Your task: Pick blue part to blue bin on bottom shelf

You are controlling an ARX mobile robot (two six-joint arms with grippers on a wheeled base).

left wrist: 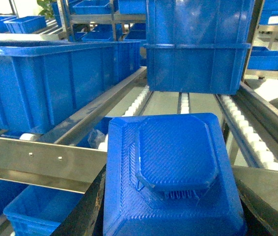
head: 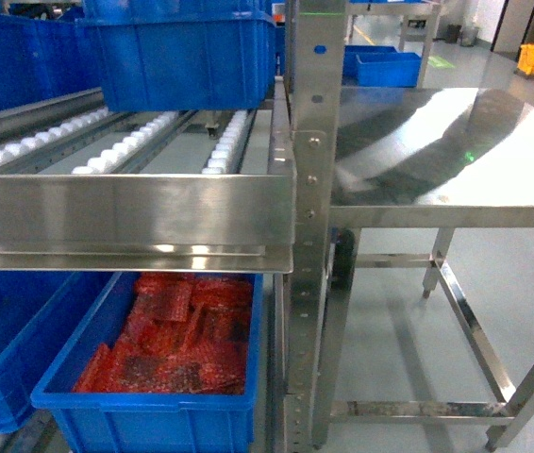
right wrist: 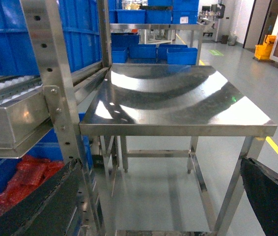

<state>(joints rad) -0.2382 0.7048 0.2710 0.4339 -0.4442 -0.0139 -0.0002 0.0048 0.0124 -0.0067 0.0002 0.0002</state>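
The left hand (left wrist: 171, 216) is carrying the blue part (left wrist: 171, 172), a ribbed square piece with a raised octagonal centre, pinched between its dark fingers (left wrist: 82, 216) just in front of the steel front rail (left wrist: 41, 164) of the roller shelf. The right hand (right wrist: 153, 216) is hanging spread and empty in front of the steel worktop (right wrist: 178, 98), which is bare and shining.

The trouble I am expecting: the part is sitting level with the roller level, not the lower one, so in dropping toward the bottom shelf it may be catching on that rail, or slipping, since the grip is taking only its edges. There is also the risk of choosing the wrong container.

Below the rail, one blue bin (head: 149, 401) is holding a heap of red bubble-wrap packets (head: 177, 335); the bin to its left (head: 8, 344) is showing only a corner, contents hidden. Up on the rollers (left wrist: 185, 101), two large blue crates (left wrist: 55, 83) are standing, their insides out of sight.
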